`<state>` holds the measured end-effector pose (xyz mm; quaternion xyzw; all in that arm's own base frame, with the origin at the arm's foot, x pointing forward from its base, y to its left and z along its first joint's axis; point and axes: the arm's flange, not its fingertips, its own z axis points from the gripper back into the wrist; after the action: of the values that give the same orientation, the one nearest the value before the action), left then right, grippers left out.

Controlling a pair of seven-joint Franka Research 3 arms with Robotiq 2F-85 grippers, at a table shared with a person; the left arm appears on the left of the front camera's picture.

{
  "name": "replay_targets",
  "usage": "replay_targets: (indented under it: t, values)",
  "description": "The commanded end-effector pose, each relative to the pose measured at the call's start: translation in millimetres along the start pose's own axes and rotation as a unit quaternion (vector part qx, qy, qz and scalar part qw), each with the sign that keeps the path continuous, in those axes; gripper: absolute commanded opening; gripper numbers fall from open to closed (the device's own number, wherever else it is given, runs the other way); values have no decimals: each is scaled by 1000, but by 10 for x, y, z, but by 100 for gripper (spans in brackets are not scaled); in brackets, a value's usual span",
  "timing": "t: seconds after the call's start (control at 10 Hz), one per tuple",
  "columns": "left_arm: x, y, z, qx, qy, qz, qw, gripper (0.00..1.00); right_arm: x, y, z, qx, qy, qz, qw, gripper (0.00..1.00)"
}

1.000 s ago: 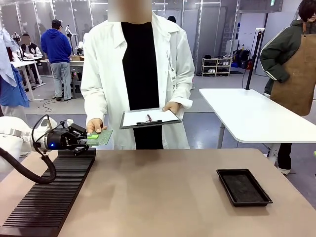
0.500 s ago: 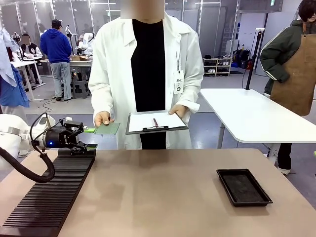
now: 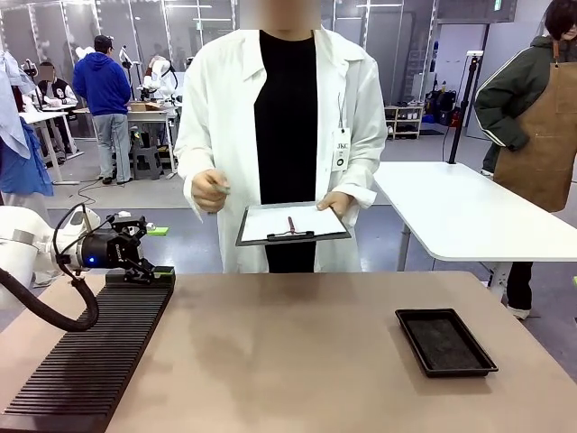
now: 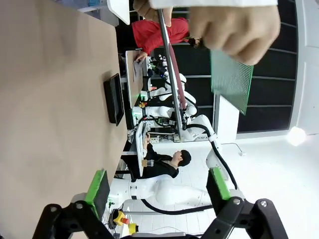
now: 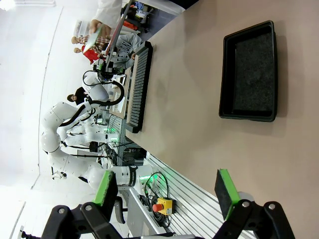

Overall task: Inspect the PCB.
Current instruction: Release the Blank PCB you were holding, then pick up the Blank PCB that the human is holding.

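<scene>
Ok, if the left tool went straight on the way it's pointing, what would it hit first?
Most likely the clipboard the person holds, seen edge-on straight ahead of the open left tool. The PCB in the person's hand sits off that line. Depth is hard to judge.

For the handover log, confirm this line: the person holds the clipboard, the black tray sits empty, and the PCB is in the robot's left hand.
One error: the PCB is in the person's hand, not the robot's left hand, which stands open and empty in the left wrist view. The clipboard and the empty black tray are as stated.
</scene>
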<state>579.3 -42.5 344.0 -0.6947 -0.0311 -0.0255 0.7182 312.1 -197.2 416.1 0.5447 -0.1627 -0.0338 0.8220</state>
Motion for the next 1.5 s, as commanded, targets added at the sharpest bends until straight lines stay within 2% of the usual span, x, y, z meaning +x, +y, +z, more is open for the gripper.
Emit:
replay_targets:
  t: [0.0, 1.2, 1.3, 1.4]
  values:
    - [6, 10, -11, -2, -1, 1, 1000, 100, 10, 11, 14, 5, -2, 2, 1000, 100]
    - [-1, 15, 4, 0, 0, 1, 1000, 100, 10, 11, 14, 5, -2, 2, 1000, 100]
    - [-93, -124, 70, -9, 26, -10, 1000, 100, 10, 11, 14, 5, -2, 2, 1000, 100]
    - [-341, -284, 268, 4, 30, -13, 999, 100, 10, 11, 14, 5, -2, 2, 1000, 100]
